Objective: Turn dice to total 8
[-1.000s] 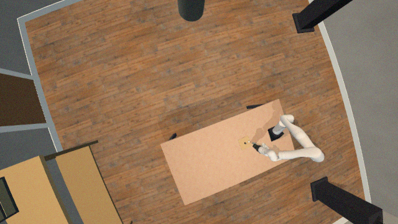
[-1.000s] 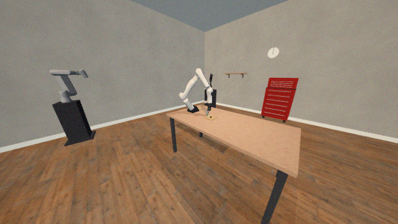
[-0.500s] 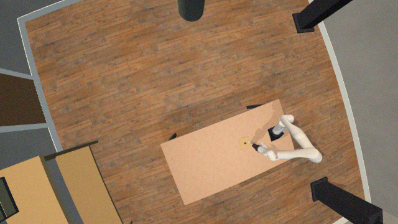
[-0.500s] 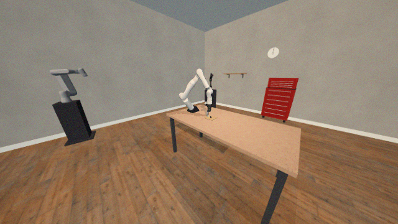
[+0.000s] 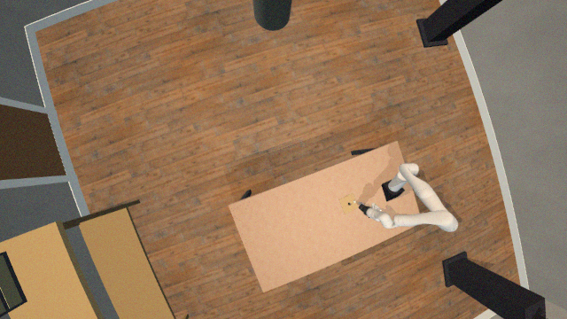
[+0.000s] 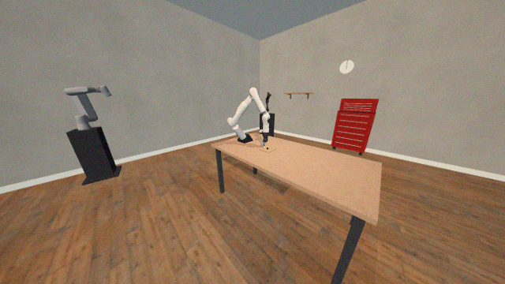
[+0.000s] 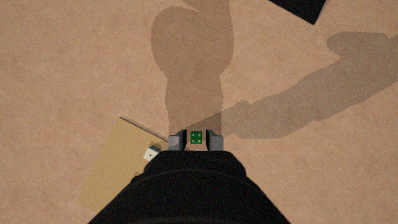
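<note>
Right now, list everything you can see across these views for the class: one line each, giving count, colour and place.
Table: one, light tan top, dark legs, under the arm
Mat: one, yellowish, on the table
Green die: one, four pips showing, between the fingers, off the mat in the wrist view
White die: one, on the mat
Dark die: one, on the mat
Tool cabinet: one, red, by the wall
Clock: one, white, on the wall
Shelf: one, brown, on the wall
Other arms: two, one grey, one dark, on black pedestals
Robot arm: one, white, on a black base
Gripper: one, black and grey, partly open

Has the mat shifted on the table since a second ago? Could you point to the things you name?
No; in the top view the mat (image 5: 344,202) (image 6: 270,151) (image 7: 105,170) shows no visible shift against the table (image 5: 288,239) (image 6: 316,170) (image 7: 60,75).
</note>
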`<state>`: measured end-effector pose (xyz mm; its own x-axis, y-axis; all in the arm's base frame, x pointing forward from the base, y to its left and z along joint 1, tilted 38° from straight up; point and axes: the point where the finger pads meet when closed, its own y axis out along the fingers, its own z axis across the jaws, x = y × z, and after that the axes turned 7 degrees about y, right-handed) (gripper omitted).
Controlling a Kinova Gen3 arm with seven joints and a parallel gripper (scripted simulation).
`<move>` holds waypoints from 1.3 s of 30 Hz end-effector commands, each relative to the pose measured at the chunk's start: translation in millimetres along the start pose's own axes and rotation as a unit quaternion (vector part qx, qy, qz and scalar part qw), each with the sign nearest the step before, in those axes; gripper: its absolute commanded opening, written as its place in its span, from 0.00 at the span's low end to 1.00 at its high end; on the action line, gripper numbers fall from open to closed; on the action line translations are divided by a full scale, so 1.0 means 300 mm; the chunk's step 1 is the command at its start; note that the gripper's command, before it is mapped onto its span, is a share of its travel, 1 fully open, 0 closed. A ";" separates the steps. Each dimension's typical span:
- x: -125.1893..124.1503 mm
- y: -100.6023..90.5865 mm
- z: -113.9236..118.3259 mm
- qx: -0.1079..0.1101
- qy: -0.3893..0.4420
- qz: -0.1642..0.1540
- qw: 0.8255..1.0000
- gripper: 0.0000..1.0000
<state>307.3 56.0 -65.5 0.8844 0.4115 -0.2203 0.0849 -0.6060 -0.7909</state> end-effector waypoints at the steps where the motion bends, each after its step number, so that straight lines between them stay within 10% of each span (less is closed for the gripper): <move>1: -0.001 0.006 -0.002 0.000 0.001 -0.001 1.000 0.64; 27: -0.001 0.006 -0.002 0.000 0.001 -0.001 1.000 0.64; 28: -0.001 0.006 -0.002 0.000 0.001 -0.001 1.000 0.34; 39: -0.001 0.006 -0.002 0.000 0.001 -0.001 1.000 0.34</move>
<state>307.3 56.0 -65.6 0.8845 0.4113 -0.2203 0.0848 -0.6060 -0.7910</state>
